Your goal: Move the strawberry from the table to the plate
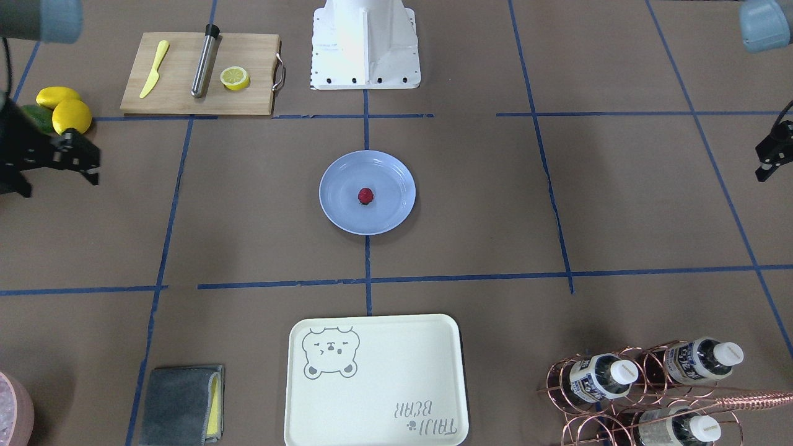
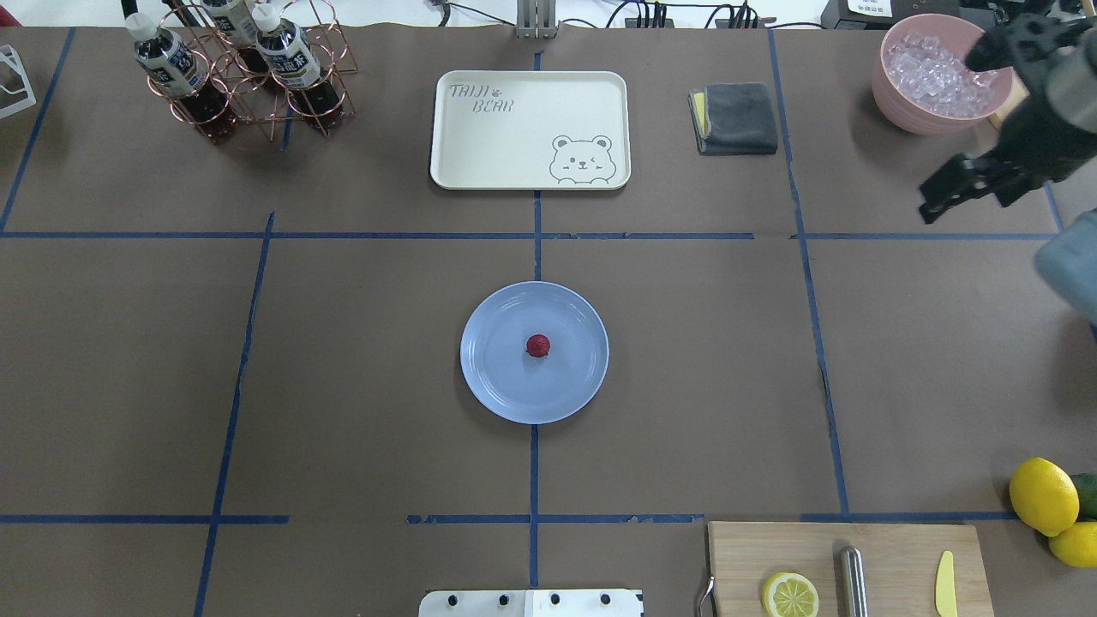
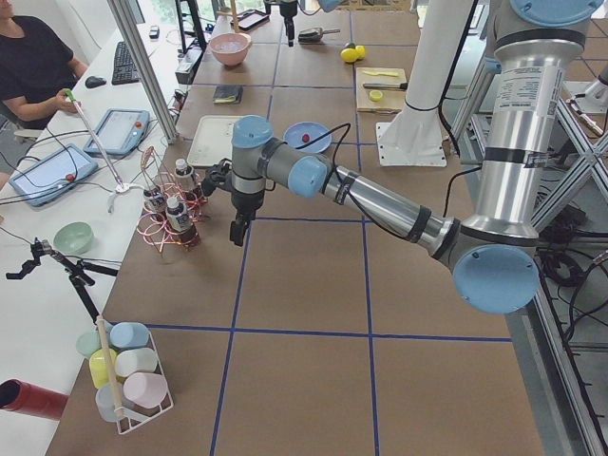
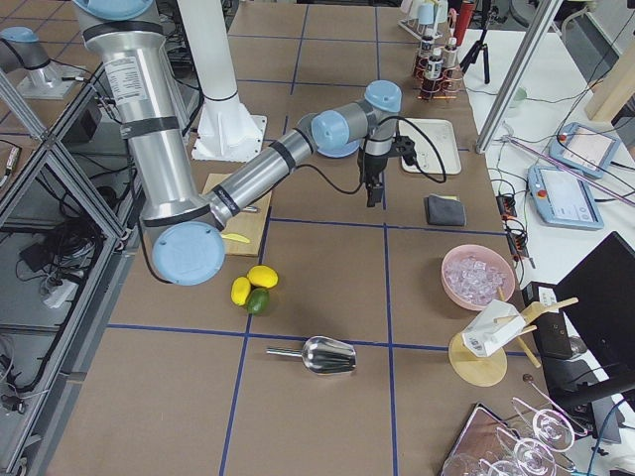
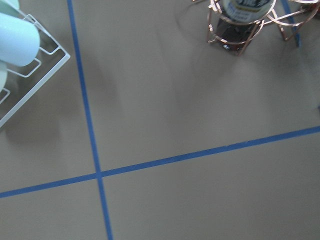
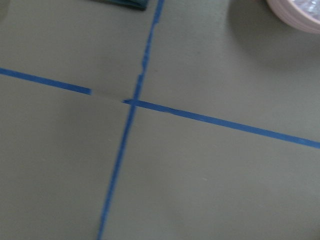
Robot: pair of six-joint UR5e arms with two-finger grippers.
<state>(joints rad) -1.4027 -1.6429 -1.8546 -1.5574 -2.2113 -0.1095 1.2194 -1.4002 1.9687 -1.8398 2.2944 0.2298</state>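
The strawberry (image 1: pixel 365 196) (image 2: pixel 537 345), small and dark red, lies at the centre of the round light-blue plate (image 1: pixel 396 207) (image 2: pixel 497 386). The plate rests in the middle of the brown table (image 1: pixel 483 204) (image 2: pixel 360 360). My right gripper (image 1: pixel 93 172) (image 2: pixel 930 202) hangs in the air far off to the side of the plate; its fingers are open with nothing between them. My left gripper (image 1: pixel 763 172) shows only at the frame edge, far from the plate on the other side, and it is open and empty. Neither wrist view shows fingers, plate or strawberry.
A cream bear tray (image 2: pixel 530 128) and a grey cloth (image 2: pixel 735 118) lie beyond the plate. A copper rack of bottles (image 2: pixel 231 73) stands far left and a pink bowl of ice (image 2: pixel 934 86) far right. Near the base are a cutting board (image 2: pixel 844 570) and whole lemons (image 2: pixel 1044 497).
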